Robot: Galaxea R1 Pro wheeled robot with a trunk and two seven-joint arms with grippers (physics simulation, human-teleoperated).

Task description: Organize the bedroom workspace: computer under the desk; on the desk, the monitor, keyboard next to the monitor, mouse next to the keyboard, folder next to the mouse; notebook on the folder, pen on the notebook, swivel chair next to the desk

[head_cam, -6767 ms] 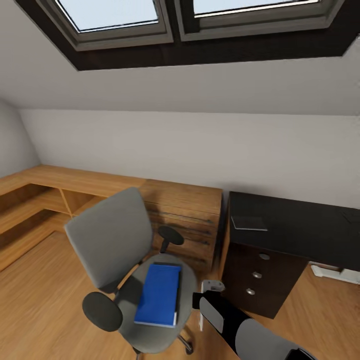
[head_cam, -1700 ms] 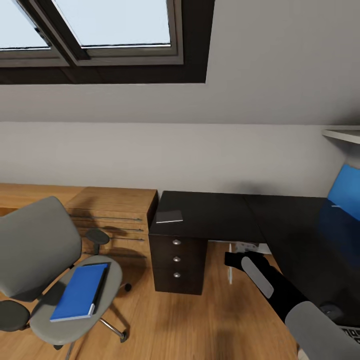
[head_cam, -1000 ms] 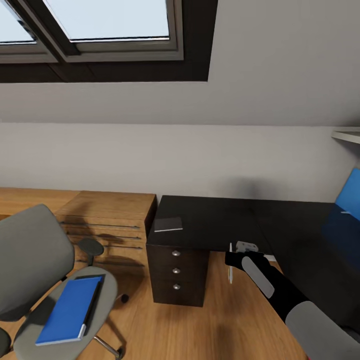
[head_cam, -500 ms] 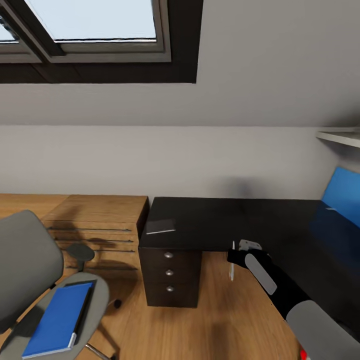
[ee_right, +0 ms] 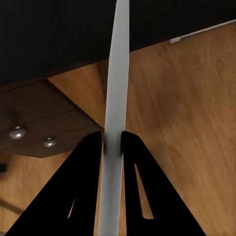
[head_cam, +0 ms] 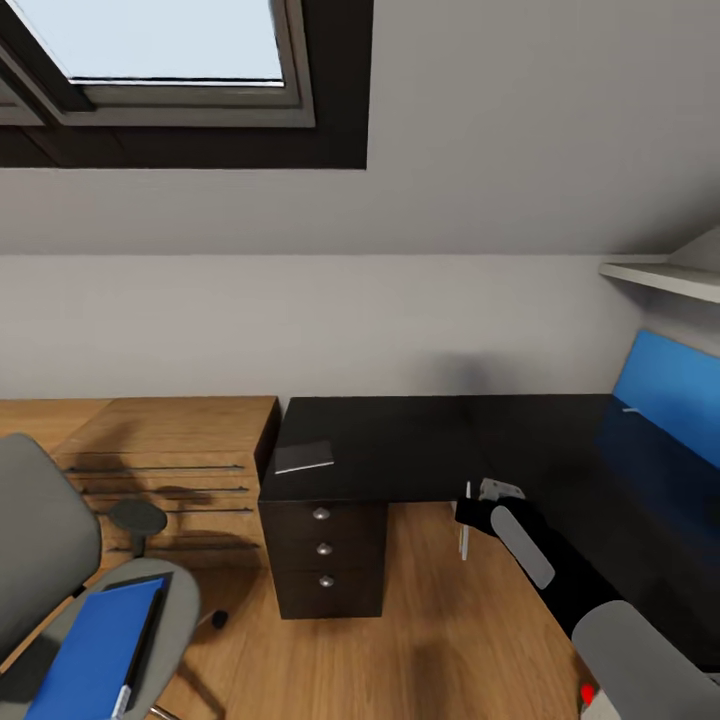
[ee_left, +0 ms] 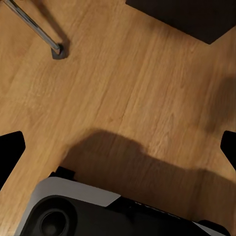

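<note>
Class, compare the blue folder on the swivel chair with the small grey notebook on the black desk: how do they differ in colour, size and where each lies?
The folder is bright blue; the notebook is grey. The folder looks larger, though it is nearer the camera. The folder lies on the swivel chair seat, low down; the notebook lies on the desk, near its left end above the drawers. Both lie flat and are thin rectangles.

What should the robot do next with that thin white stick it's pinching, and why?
Probably lift the right gripper up and forward over the black desk. Its fingers are shut on the thin white pen, which hangs below the desk's edge, above the wooden floor. The grey notebook lies on the desk, but the blue folder sits on the swivel chair, so the pen may have to wait.
</note>
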